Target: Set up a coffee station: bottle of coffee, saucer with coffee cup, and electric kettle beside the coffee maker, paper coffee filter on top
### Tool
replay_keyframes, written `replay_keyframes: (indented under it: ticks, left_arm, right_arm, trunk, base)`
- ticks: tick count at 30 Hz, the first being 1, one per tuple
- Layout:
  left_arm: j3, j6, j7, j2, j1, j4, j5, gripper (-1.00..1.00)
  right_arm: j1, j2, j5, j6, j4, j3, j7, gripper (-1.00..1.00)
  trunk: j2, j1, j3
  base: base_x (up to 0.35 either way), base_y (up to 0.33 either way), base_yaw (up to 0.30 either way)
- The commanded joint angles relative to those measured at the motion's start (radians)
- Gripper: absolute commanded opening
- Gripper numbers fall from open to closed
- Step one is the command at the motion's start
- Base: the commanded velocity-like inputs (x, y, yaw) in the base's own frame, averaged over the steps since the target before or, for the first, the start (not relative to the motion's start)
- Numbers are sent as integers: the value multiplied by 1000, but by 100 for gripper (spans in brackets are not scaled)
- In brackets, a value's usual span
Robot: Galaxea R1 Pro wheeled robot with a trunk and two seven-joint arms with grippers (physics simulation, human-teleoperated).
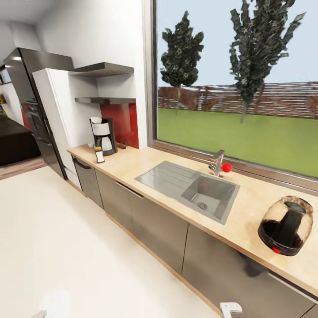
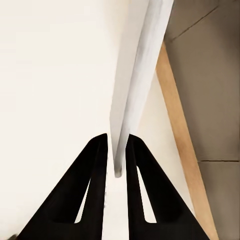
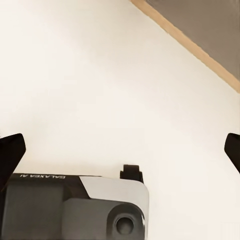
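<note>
Standing off from the countertop, saucer in the left gripper

Running from far left to near right, the countertop (image 1: 145, 164) carries the coffee maker (image 1: 104, 135) at its far left end, a white filter (image 1: 96, 119) on its top. The bottle (image 1: 99, 155) stands just in front of it. The kettle (image 1: 287, 225) sits well apart, near right, past the sink (image 1: 190, 187). Two shelves (image 1: 104, 69) hang above the coffee maker. The left gripper (image 2: 118, 150) is clenched edge-on on the saucer (image 2: 137, 75) above the pale floor (image 3: 110, 90). The right gripper's (image 3: 120, 150) fingertips (image 3: 11, 150) stand wide apart, released
</note>
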Motion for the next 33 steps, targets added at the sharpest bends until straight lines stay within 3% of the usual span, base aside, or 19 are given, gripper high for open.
replay_keyframes:
  ticks: [1,8,18,33]
  left_arm:
    - [5,4,-2,0,-1,1,4,-100]
    - [5,6,-2,1,-1,1,6,-100]
    - [6,6,-1,2,-2,1,8,-100]
    - [7,6,0,3,0,1,10,-100]
  right_arm:
    - [0,0,-10,6,-3,8,3,100]
    - [37,-5,-8,12,-1,7,3,100]
    - [198,-10,-7,11,-1,8,9,100]
    - [231,-12,6,7,-1,8,154,100]
  trunk:
    - [-2,1,-3]
    - [-2,1,-9]
    - [-2,1,-18]
    - [-2,1,-32]
  base:
    - [219,16,259]
    - [302,86,259]
    - [318,104,254]
    - [314,120,234]
